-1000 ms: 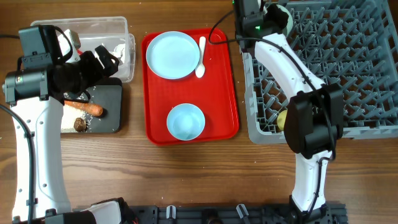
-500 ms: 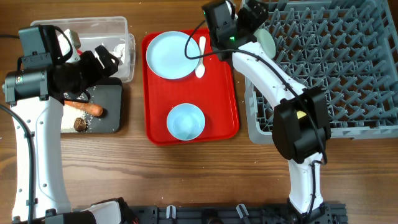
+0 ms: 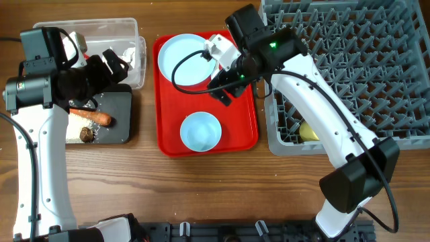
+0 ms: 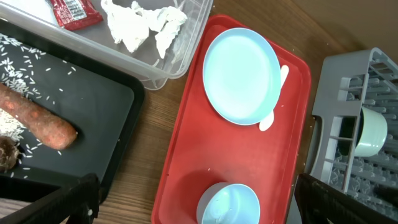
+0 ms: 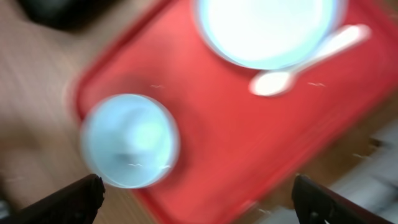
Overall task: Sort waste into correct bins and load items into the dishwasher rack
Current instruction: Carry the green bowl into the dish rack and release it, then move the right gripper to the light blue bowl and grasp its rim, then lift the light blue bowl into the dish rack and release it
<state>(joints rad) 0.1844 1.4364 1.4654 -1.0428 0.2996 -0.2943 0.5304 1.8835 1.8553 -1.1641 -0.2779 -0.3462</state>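
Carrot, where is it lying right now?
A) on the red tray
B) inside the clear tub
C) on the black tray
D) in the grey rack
C: the orange carrot lies flat on the black tray, as both the overhead and left wrist views show.

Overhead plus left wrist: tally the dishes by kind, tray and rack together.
plate: 1
bowl: 2, this one on the tray, the other bowl in the rack
spoon: 1
cup: 1
Total: 5
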